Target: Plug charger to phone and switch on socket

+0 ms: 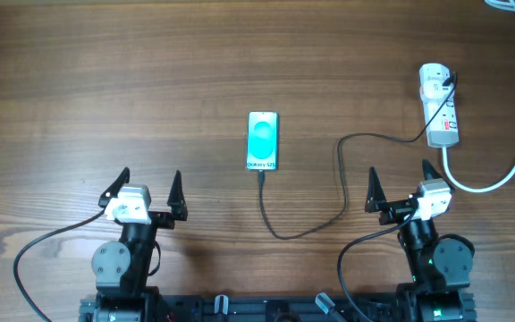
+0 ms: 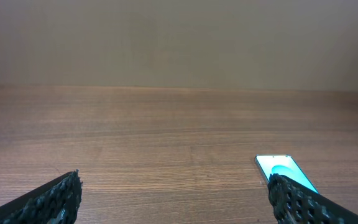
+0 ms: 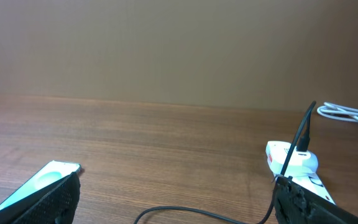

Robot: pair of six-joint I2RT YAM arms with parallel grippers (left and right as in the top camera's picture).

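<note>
Left fingers [image 1: 176,192] and right fingers [image 1: 372,188] wide, empty. Charger [image 1: 342,179] tip at phone [image 1: 263,140] end; seated or not, cannot tell. Socket [image 1: 439,105] untouched.

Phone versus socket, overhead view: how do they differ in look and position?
The phone shows a bright cyan screen; the socket is white plastic with a small red mark. The phone lies mid-view; the socket lies at the far right. The socket trails a thick white cord; the phone has only the thin black charger ending at its near edge. Both lie flat, lengthwise away from the robot.
</note>
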